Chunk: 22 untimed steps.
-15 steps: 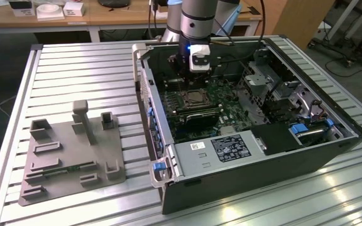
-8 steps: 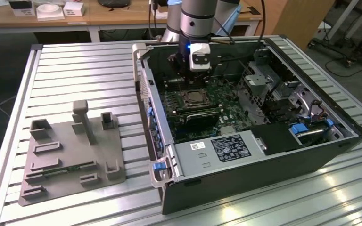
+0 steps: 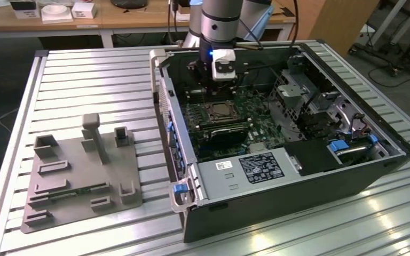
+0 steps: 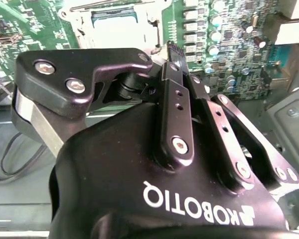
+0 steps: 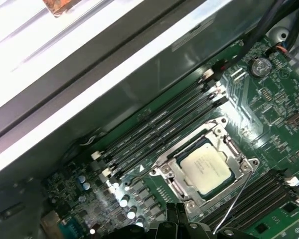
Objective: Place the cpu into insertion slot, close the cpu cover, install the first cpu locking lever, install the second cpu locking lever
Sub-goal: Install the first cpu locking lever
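Observation:
The cpu, a small square chip with a silvery-tan face, lies flat in the insertion slot on the green motherboard. The silvery cpu cover is down around it, and the chip shows through its window. A thin wire locking lever juts out at an angle from one corner of the socket. My gripper hangs just beside the socket with its fingers together and nothing visible between them. In the exterior view the gripper is inside the open computer case, above and behind the socket. The fingertips point toward the socket.
Long black memory slots run beside the socket. The case wall rises on the exterior view's left, and a silvery-grey label-bearing box and a drive cage crowd the case. A grey fixture plate lies on the slatted table.

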{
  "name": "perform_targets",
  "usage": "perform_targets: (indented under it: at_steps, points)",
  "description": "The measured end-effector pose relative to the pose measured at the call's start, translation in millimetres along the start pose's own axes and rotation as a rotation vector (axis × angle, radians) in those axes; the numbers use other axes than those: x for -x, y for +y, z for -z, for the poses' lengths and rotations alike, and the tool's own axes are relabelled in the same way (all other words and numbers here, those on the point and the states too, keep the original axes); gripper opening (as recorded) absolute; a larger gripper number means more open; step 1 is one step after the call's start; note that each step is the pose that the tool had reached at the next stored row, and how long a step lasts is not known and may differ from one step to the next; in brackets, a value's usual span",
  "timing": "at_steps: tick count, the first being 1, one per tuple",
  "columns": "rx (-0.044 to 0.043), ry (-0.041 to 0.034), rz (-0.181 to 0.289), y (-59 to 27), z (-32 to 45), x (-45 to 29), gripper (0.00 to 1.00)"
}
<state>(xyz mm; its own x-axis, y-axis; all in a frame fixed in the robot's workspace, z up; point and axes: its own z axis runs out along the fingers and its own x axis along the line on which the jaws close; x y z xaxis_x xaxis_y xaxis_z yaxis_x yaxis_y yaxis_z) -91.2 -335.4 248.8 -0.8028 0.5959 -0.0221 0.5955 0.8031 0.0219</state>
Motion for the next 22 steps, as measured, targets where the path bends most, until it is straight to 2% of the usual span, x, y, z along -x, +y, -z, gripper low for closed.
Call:
perform_targets:
  at_steps: [7, 15, 22]
  points:
    - [0.0003, 0.0002, 0.011, -7.2, 0.4, -9.7, 0.1]
    - [0.002, 0.0018, 0.085, -8.4, 0.4, -11.3, 0.1]
    - [0.002, 0.002, 0.09, -11.1, 0.5, -15.0, 0.1]
